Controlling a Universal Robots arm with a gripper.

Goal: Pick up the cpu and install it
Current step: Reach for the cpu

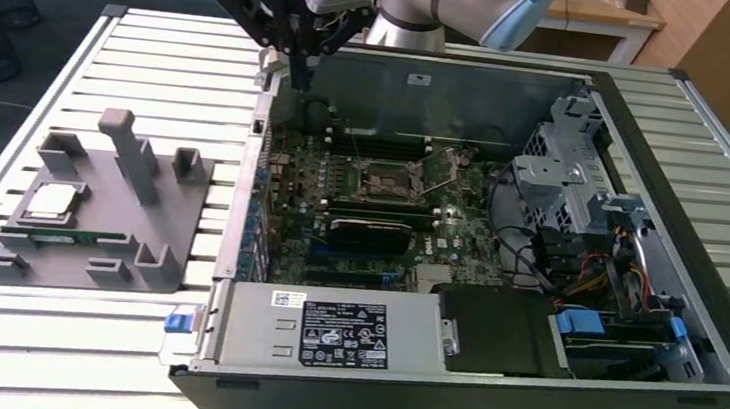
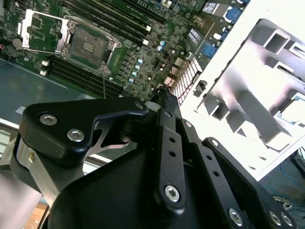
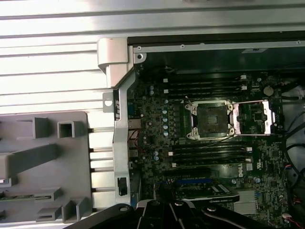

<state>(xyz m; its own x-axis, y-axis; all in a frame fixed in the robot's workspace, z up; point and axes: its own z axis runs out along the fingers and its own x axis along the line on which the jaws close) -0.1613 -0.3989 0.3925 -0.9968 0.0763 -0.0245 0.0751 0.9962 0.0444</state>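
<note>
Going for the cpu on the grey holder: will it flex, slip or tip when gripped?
The cpu looks like a thin, rigid square, so it probably won't flex. Its shiny metal top suggests it may be slippery. It lies flat on the grey holder, so rolling or tipping seems unlikely. Being small and thin, it is probably light.

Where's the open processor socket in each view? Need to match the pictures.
Exterior view: socket mid-board inside the case.
Second wrist view: socket between memory slots.
First wrist view: socket between memory slots.
Shared landmark: grey holder outside the case.
</note>
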